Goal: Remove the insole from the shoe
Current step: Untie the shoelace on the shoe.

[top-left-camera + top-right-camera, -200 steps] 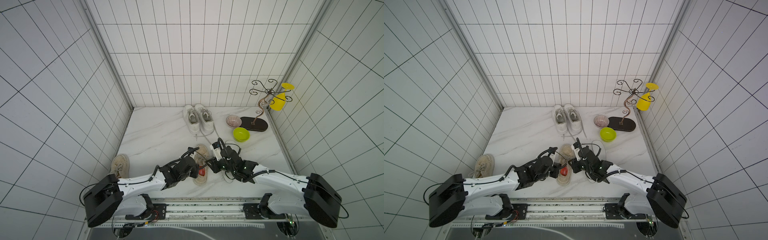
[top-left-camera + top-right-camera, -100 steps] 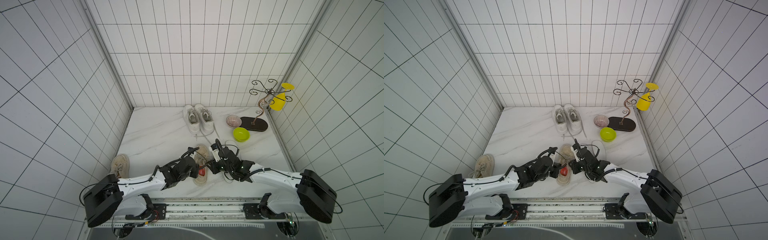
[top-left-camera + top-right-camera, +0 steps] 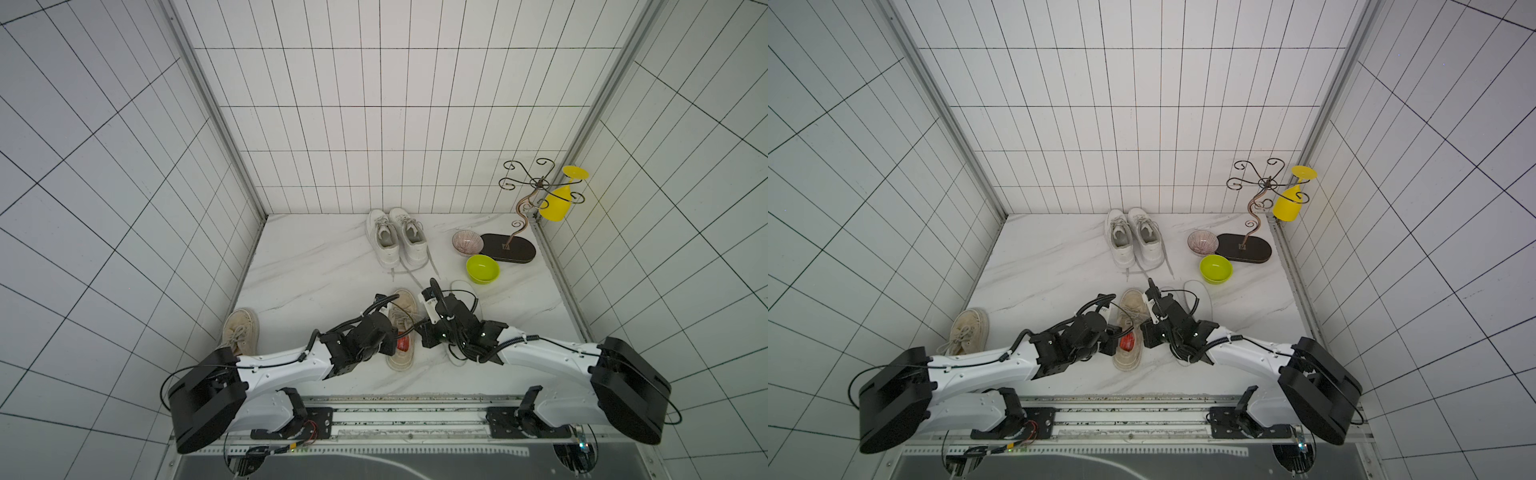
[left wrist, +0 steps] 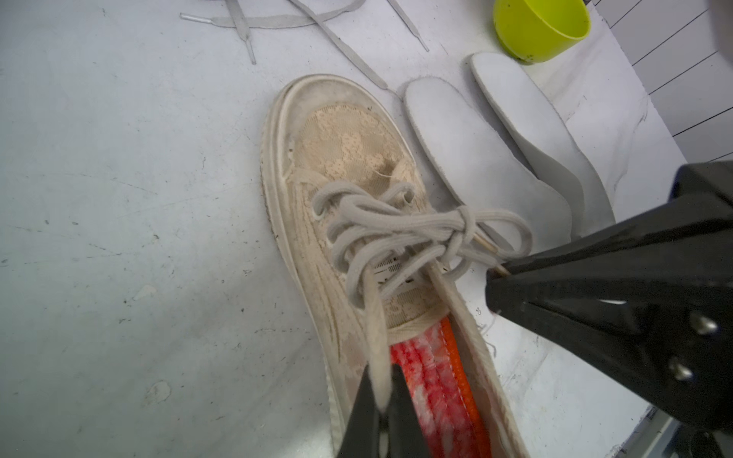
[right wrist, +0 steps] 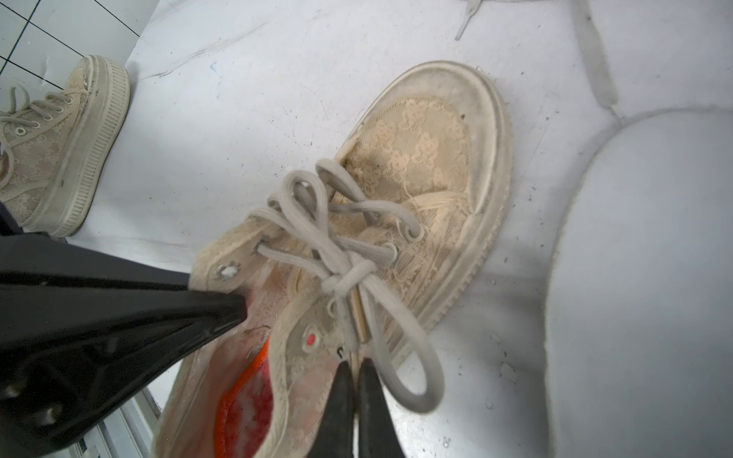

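scuffed white marble-look table under the shoe, white tiled walls around.

The right gripper shuts on a lace end
Its jaws, apart a second ago, now pinch the thin tip, and it has edged left toward the right side of the shoe.
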`<state>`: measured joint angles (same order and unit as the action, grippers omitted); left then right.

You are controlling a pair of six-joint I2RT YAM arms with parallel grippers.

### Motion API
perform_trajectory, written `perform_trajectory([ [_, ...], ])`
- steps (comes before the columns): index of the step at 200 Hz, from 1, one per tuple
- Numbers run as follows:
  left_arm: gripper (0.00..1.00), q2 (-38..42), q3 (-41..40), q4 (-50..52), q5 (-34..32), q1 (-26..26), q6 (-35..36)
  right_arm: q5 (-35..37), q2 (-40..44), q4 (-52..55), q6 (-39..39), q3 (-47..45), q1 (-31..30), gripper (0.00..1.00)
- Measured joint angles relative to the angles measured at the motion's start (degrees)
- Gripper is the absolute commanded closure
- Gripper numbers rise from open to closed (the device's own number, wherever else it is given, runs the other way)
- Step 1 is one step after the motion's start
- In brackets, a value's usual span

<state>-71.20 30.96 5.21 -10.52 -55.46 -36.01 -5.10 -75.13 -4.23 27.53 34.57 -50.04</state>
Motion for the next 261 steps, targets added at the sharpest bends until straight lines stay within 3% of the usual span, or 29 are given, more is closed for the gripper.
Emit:
perform_trajectory([
  [70,1.00,1.0,-0.7,0.9,0.3,8.5,-4.8,3.1,7.4,1.8,-0.7,-0.5,-0.4,1.00],
  [174,1.00,2.2,-1.7,0.9,1.8,9.5,-5.6,7.5,9.4,4.5,0.1,-1.7,-0.5,1.00],
  [261,1.00,2.7,-2.4,1.0,1.0,9.9,-5.6,8.5,15.4,7.8,0.0,-2.3,3.1,1.00],
])
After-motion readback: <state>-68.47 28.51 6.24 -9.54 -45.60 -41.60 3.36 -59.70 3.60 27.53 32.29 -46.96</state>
